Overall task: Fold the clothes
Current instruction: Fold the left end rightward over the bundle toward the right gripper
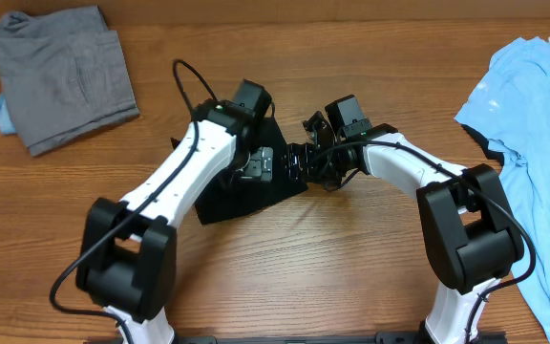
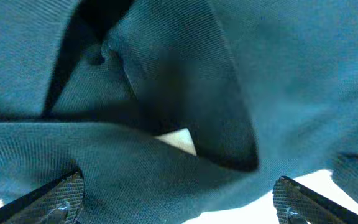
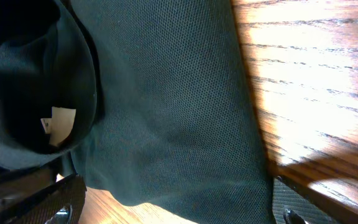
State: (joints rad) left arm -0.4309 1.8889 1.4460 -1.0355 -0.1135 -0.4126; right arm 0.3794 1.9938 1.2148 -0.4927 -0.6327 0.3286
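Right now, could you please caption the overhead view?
Left pincer and right pincer open over black shirt; grey garment, blue T-shirt aside.

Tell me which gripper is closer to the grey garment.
Left. The left gripper is over the black shirt mid-table, on the side of the grey garment; the right gripper is just beyond it, toward the blue T-shirt.

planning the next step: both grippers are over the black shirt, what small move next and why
Probably lower the left gripper to the black shirt and close both on it: the left gripper and right gripper stand open over folded cloth, gripping nothing, so closing should take hold of the cloth.
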